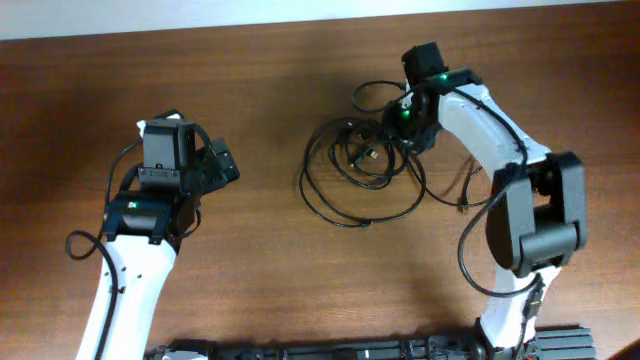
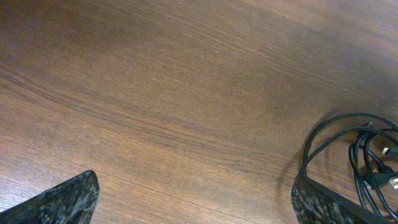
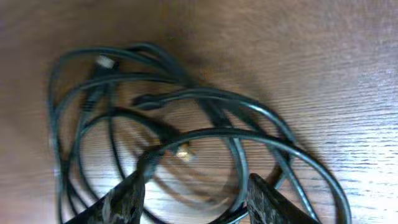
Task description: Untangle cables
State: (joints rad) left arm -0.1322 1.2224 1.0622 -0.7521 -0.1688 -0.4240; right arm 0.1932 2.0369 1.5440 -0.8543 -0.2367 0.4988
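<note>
So the cables (image 1: 360,170) were sitting in one loose tangled heap a bit right of the middle of the brown wooden bench (image 1: 250,80). It was several thin black loops lying over each other, with one wider loop bulging toward the robot's side. The right arm (image 1: 480,120) was reaching in from the right, and the right jaws were down at the upper right part of the heap. From the right wrist camera they were spread, fingertips (image 3: 124,202) poking up from the bottom of the view with a couple of loops running across the gap between them. I couldn't tell whether either finger actually touched a strand. A small silvery plug (image 3: 104,61) showed near the top left of the bundle there, and another little connector end (image 3: 183,149) lay in the middle, kinda blurry. The left arm (image 1: 130,270) was off on the left, well apart from the heap. The left jaws were spread wide and holding nothing, just bare wood between them. That wrist camera only caught the edge of the heap, in the lower right corner of its view.
</note>
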